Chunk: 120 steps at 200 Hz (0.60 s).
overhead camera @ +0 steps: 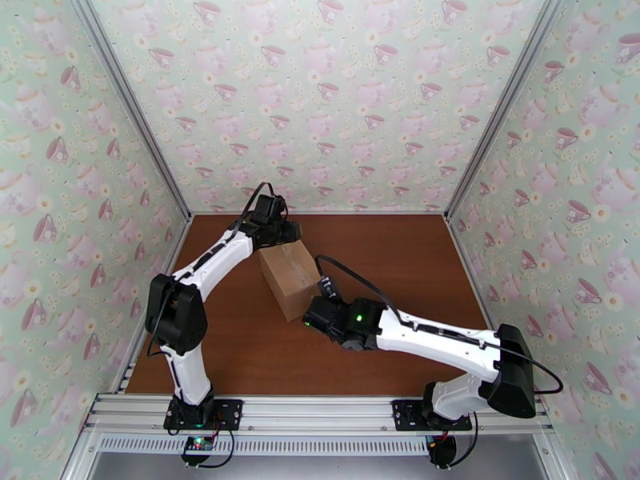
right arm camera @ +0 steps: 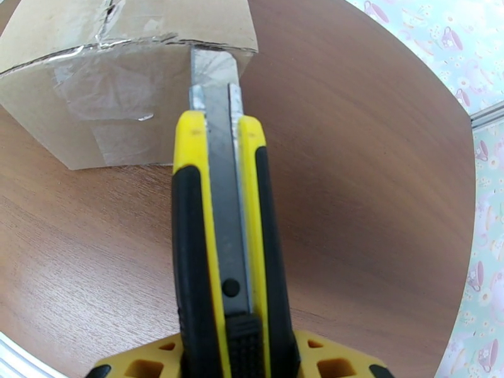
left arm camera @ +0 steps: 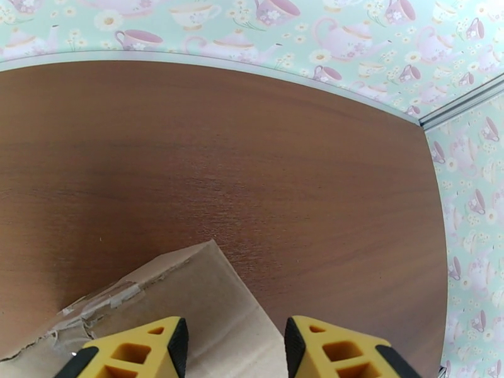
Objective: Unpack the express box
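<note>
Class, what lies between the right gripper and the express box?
A yellow-and-black utility knife, held in the right gripper, its blade reaching the express box at its taped top edge; the right wrist view shows it.

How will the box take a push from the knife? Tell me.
The box probably slides easily on the smooth table. About as tall as it is wide, it might tip. Its torn, taped edge suggests soft cardboard that may dent under the knife.
</note>
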Motion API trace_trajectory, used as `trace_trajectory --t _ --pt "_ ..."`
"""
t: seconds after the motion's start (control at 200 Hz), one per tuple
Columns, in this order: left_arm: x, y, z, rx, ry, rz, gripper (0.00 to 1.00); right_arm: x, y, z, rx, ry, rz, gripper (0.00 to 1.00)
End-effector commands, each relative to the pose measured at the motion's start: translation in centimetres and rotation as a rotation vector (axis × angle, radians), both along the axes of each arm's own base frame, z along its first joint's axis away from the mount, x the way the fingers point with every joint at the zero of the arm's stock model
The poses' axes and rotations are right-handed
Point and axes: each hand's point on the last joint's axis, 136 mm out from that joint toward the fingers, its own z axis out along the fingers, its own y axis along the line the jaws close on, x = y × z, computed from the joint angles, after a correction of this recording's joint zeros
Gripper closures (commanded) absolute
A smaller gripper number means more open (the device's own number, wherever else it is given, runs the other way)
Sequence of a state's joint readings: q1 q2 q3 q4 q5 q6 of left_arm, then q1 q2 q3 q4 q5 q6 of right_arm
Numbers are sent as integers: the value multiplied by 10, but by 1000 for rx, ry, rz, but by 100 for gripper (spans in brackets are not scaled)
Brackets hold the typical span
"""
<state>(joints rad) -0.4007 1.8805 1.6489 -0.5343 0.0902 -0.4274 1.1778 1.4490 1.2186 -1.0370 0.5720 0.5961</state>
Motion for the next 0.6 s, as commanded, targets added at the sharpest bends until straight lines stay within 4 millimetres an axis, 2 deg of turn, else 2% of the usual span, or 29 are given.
trace_trajectory --t 0.0,0.105,0.185,0.446,0.596 --pt "-5 -5 -14 -8 45 -13 53 10 7 18 38 -64 -5 100" --pt "-3 -2 -6 2 32 -10 53 12 7 19 34 -72 -7 100" --pt "2 9 3 14 14 8 53 11 7 19 41 -70 -9 100" --pt "26 71 41 16 -55 126 53 9 5 17 49 -55 -19 100" --pt "40 102 42 31 -56 180 52 10 5 20 54 -64 -20 100"
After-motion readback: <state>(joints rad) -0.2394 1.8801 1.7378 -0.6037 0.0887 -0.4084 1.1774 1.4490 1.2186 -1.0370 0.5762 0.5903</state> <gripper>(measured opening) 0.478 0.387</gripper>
